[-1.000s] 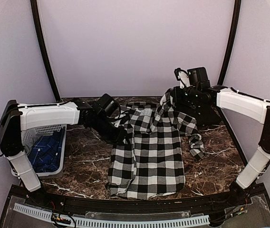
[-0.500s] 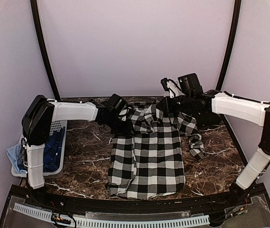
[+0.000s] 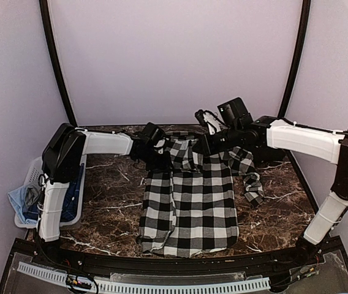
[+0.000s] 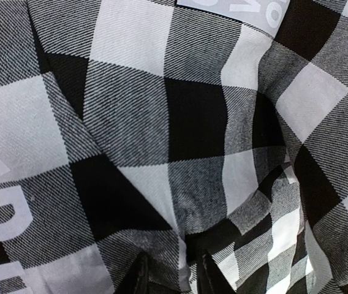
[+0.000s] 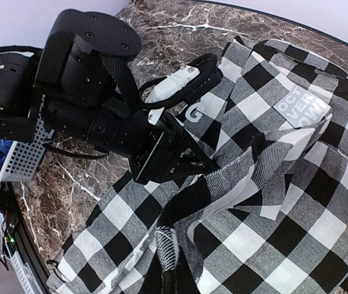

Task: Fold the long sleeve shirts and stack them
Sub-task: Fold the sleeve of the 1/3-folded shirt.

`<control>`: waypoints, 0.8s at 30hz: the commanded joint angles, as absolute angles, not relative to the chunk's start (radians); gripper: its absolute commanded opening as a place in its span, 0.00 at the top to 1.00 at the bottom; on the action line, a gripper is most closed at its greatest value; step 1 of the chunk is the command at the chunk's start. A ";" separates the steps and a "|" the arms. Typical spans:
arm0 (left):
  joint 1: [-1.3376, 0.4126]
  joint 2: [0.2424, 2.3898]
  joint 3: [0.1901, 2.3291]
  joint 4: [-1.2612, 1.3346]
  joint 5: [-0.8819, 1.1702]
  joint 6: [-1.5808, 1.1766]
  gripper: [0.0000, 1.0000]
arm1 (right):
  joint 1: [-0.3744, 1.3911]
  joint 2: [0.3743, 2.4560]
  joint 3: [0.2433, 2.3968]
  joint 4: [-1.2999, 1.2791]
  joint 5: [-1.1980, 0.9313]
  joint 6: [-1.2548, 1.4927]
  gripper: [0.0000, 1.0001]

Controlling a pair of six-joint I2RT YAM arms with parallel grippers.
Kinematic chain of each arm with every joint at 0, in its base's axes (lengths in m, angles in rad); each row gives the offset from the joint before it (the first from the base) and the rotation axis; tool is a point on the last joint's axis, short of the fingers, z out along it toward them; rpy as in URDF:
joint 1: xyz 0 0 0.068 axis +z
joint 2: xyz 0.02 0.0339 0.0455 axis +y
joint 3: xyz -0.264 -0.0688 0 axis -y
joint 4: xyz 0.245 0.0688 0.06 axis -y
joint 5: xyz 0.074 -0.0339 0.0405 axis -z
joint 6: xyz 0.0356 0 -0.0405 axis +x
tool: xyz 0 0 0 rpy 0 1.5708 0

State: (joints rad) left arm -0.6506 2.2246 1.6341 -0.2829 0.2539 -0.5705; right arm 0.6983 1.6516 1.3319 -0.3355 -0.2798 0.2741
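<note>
One long sleeve shirt (image 3: 189, 199), large black-and-white check, lies spread on the dark marble table with its collar end at the back. My left gripper (image 3: 160, 159) is part open over cloth at the shirt's back left corner. In the left wrist view its fingers (image 4: 140, 275) are apart at a fold of the check cloth (image 4: 180, 177), with white block letters nearby. My right gripper (image 3: 202, 146) is shut on a fold of the same shirt and holds it raised over the collar area. In the right wrist view the pinched fold (image 5: 169, 242) rises toward my left gripper (image 5: 195, 164).
A white perforated basket (image 3: 34, 177) with blue cloth in it stands at the table's left edge; it also shows in the right wrist view (image 5: 15, 156). One sleeve (image 3: 253, 184) trails off the shirt's right side. Bare marble (image 3: 109, 202) lies left of the shirt.
My right gripper has moved left with its fold of shirt, over the collar area. My left gripper has moved toward the back, and the left gripper has come down.
</note>
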 commanded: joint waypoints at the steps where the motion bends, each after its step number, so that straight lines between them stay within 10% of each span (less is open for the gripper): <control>1: -0.650 2.117 1.634 -0.300 0.256 -0.568 0.74 | 0.722 1.679 1.392 -0.423 -0.240 0.247 1.00; 22: -0.565 1.733 1.210 -0.270 0.313 -0.601 0.66 | 0.980 2.031 1.611 -0.454 -0.251 0.327 1.00; 24: -0.565 1.722 1.186 -0.262 0.337 -0.598 0.63 | 0.984 2.053 1.617 -0.442 -0.258 0.345 0.88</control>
